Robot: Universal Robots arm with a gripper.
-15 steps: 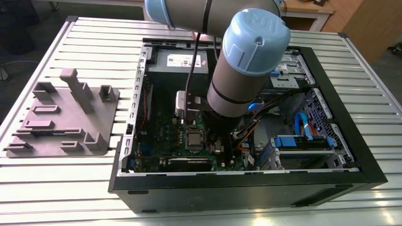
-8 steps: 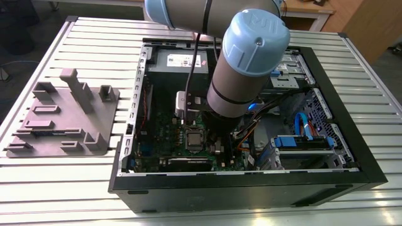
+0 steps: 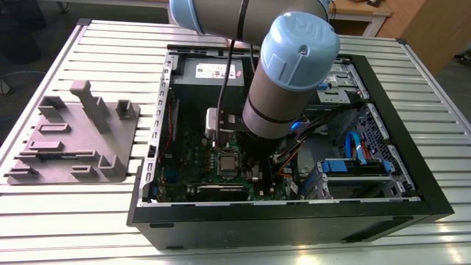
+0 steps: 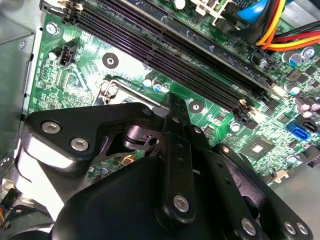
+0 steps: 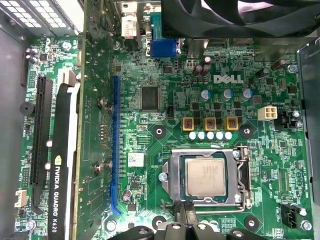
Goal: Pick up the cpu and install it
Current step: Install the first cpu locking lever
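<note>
The cpu [image 5: 205,175], a small square chip with a silvery-grey top, lies flat in its socket on the green motherboard [image 5: 150,135], with a metal frame [image 5: 175,175] around it. In the exterior view the cpu [image 3: 226,163] sits inside the open computer case, just below the arm [image 3: 287,77]. My gripper [image 5: 185,212] hovers at the socket's edge right beside the chip, its black fingers closed together with nothing between them. In the second wrist view the gripper [image 4: 173,100] points down at the socket area and its body hides the chip.
A black graphics card [image 5: 62,165] stands beside the blue slot [image 5: 115,145]. Long memory slots [image 4: 165,50] and coloured cables [image 4: 280,25] run near the socket. A fan [image 5: 240,15] sits at the case wall. The grey fixture plate [image 3: 74,138] lies outside the case [image 3: 294,212].
</note>
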